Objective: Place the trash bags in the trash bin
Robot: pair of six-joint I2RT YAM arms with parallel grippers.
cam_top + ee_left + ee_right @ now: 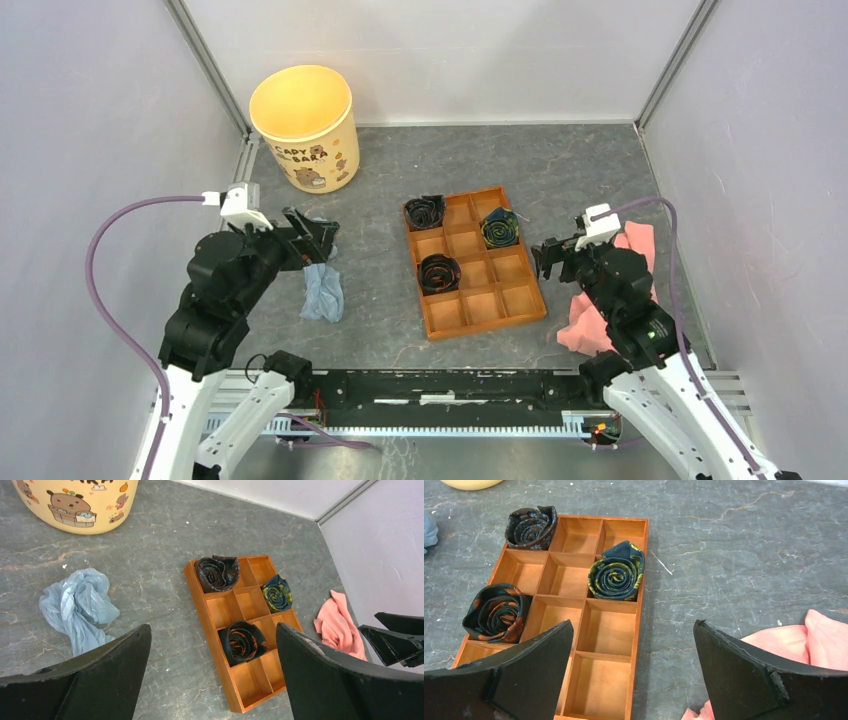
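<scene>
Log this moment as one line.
pre-grasp | left end effector: open, empty | right end effector: open, empty | trash bag: crumpled on table | trash bin: upright

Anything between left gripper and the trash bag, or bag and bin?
Nothing visible. The trash bag lies on the table right by the open left gripper; the stretch from it to the trash bin is bare.

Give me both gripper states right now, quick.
Left gripper: open, holding nothing.
Right gripper: open, holding nothing.
</scene>
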